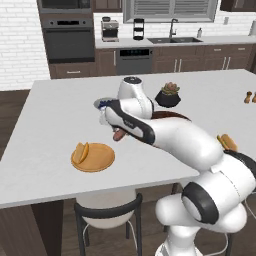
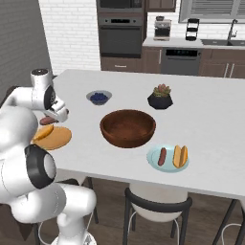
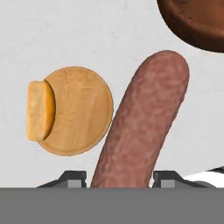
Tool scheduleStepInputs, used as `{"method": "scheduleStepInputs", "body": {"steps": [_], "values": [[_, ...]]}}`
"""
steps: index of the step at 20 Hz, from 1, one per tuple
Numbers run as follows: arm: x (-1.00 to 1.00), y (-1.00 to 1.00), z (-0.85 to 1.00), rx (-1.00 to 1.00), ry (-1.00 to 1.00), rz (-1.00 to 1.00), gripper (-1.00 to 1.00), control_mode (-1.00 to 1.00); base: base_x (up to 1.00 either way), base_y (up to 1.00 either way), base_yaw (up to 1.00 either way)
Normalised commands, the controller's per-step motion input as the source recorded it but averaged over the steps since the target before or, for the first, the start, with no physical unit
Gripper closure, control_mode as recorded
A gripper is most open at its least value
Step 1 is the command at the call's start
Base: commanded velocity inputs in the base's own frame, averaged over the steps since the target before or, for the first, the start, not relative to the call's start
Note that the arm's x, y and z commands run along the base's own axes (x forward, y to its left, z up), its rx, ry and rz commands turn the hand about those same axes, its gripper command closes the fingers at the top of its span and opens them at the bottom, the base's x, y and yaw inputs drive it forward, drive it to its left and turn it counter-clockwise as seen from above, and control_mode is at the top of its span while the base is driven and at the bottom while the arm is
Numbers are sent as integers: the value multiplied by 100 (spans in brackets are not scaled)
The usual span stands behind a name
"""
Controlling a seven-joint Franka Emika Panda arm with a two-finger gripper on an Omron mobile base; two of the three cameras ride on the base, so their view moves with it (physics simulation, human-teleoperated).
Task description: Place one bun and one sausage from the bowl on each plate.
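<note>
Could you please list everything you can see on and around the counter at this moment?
Wooden bowl: one, dark reddish-brown, mid counter.
Wooden plate: one, tan-orange, near counter edge.
Teal plate: one, pale teal, beside the wooden bowl.
Buns: two, golden; one on the wooden plate's edge, one on the teal plate.
Sausages: two, reddish-brown; one on the teal plate, one held.
Berry bowl: one, grey.
Plant pot: one, black.
Gripper: fingers shut on the held sausage.

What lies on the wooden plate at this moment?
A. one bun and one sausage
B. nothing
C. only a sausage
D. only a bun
D: the wooden plate carries only a bun at its edge, while the sausage is between the jaws, above the counter and not yet on the plate.
</note>
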Motion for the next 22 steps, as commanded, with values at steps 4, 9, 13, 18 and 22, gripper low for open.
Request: {"method": "scheduleStepInputs", "body": {"steps": [4, 9, 13, 18, 22], "values": [[31, 59, -63, 0, 0, 5, 100, -100, 0, 0, 0], [33, 21, -70, 0, 0, 0, 100, -100, 0, 0, 0], [26, 0, -69, 0, 0, 0, 100, -100, 0, 0, 0], [16, 6, -53, 0, 0, 0, 100, -100, 0, 0, 0], [36, 15, -17, 0, 0, 0, -100, -100, 0, 0, 0]]}}
